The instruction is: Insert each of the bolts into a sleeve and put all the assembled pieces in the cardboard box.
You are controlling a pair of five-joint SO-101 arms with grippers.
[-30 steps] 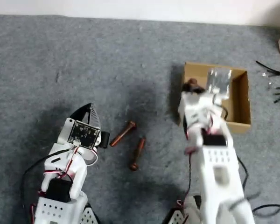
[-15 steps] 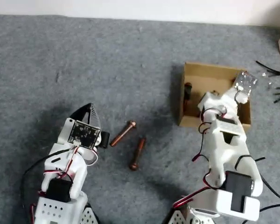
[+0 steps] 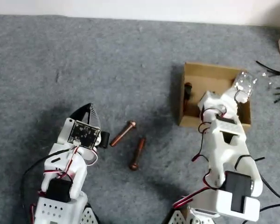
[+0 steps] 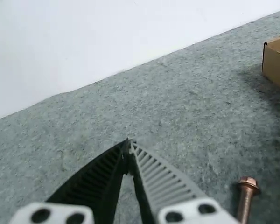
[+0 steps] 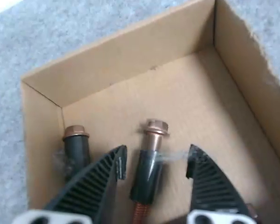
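Observation:
Two bare copper bolts lie on the grey carpet, one near my left gripper and the other just right of it. My left gripper is shut with nothing in it, and a bolt head shows beside it. The right arm hangs over the cardboard box. My right gripper is open inside the box, its fingers on either side of a bolt in a black sleeve. A second sleeved bolt lies by the box wall.
Black cables and small parts lie at the right edge beyond the box. A pale wall strip borders the carpet at the back. Open carpet stretches between the left arm and the box.
The right arm swung rightward from the box's left edge to over the box interior, and came lower. The left arm and the two loose bolts have not moved.

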